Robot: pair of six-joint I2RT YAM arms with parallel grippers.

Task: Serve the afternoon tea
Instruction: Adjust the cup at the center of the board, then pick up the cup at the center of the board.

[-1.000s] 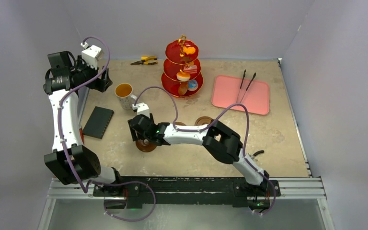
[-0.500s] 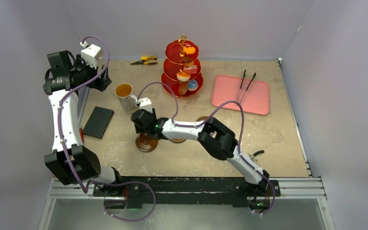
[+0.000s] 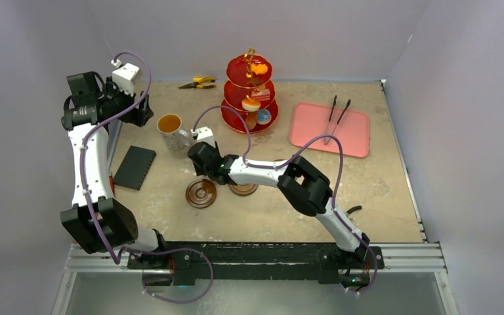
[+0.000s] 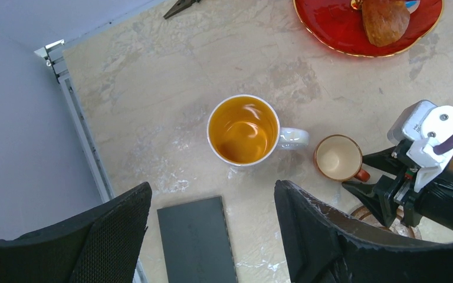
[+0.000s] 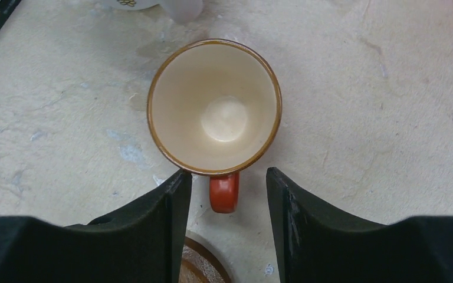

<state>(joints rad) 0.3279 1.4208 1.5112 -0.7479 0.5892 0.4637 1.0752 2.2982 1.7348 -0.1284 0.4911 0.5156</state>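
Right wrist | right claw (image 5: 226, 183) parted, empty, astride loop handle of round glazed cup (image 5: 215, 106) | left claw (image 4: 212, 190) wide, empty

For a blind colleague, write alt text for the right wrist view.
An empty brown-rimmed cup, cream inside, stands on the beige table, seen from above. Its red-brown handle lies between the open black fingers of the right gripper, untouched.

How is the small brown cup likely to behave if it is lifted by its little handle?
The small brown cup looks empty, so it is probably light. Its glossy glaze and stubby handle may slip in the right gripper. It narrows toward the base, so a sideways nudge could tip it.
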